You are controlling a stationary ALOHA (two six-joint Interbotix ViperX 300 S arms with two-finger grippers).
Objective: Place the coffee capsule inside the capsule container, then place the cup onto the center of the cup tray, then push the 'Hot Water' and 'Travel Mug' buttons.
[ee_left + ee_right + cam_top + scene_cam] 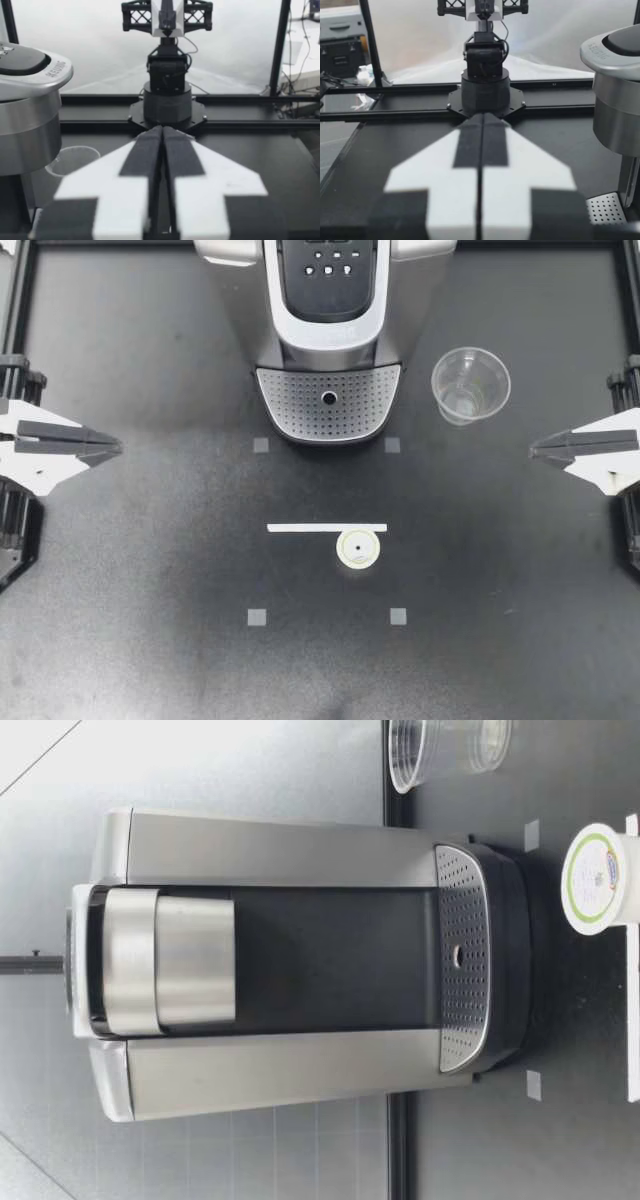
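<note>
**A:** Where is the capsule?

**B:** The small round white coffee capsule (358, 548) sits on the flat black table (150, 590), a bit below the middle of the top view. It touches the thin white strip (310, 528) just above it. Nothing holds it.

**A:** So which step is this?

**B:** The very first one, I think. The capsule is not in the machine yet. The clear plastic cup (470, 385) stands upright at the upper right, beside the holey silver cup tray (300, 405) and not on it.

**A:** What are the arms doing?

**B:** My left gripper (119, 448) waits at the left edge. My right gripper (532, 449) waits at the right edge. Both have their fingers pressed together and hold nothing. Both are well away from the capsule.

**A:** What comes next?

**B:** One gripper has to spread its fingers, come down over the capsule and pinch it. The top of the big silver and black coffee machine (240, 300) looks shut, so I guess it must be lifted first.

**A:** Is anything in the way?

**B:** Not much. The strip lies flat against the capsule. Four little grey squares (257, 617) are flat too. The dark buttons (330, 268) at the top middle are free to reach.
</note>
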